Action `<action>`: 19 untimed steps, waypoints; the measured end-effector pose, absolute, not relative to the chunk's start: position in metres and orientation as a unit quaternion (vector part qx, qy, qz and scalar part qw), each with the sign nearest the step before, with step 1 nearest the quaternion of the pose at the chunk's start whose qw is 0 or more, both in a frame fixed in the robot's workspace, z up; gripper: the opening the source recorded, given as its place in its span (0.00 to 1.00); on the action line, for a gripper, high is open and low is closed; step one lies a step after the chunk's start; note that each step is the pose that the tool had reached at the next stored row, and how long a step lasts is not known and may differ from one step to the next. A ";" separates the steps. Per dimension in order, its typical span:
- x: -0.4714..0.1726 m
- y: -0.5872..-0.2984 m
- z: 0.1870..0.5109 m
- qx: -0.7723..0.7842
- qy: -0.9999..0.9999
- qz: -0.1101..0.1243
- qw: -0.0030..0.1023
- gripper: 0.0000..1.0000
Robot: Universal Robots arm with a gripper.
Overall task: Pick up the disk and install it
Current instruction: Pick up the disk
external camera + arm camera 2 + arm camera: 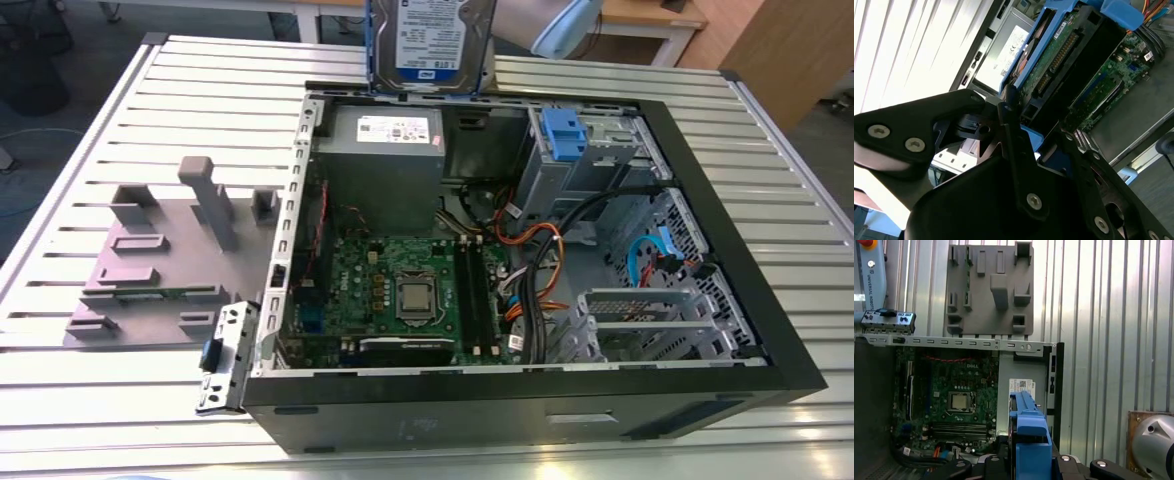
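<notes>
Blue-framed silver, the disk [430,45] hangs upright over the power-supply end of the open computer case [747,262] on the bench [200,90] — my fingers [1013,145] closed on it.

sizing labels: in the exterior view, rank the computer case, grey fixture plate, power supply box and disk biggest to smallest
1. computer case
2. grey fixture plate
3. power supply box and disk: not ranked, the disk is raised and cut off at the top edge
</notes>
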State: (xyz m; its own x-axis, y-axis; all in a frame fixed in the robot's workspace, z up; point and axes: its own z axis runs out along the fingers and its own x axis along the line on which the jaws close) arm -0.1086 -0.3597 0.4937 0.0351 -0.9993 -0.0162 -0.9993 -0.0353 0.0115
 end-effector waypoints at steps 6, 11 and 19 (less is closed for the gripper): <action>-0.107 -0.360 0.494 -0.719 0.695 0.010 0.001 0.36; -0.106 -0.360 0.494 -0.719 0.695 0.010 0.001 0.36; -0.104 -0.360 0.494 -0.719 0.695 0.010 0.001 0.36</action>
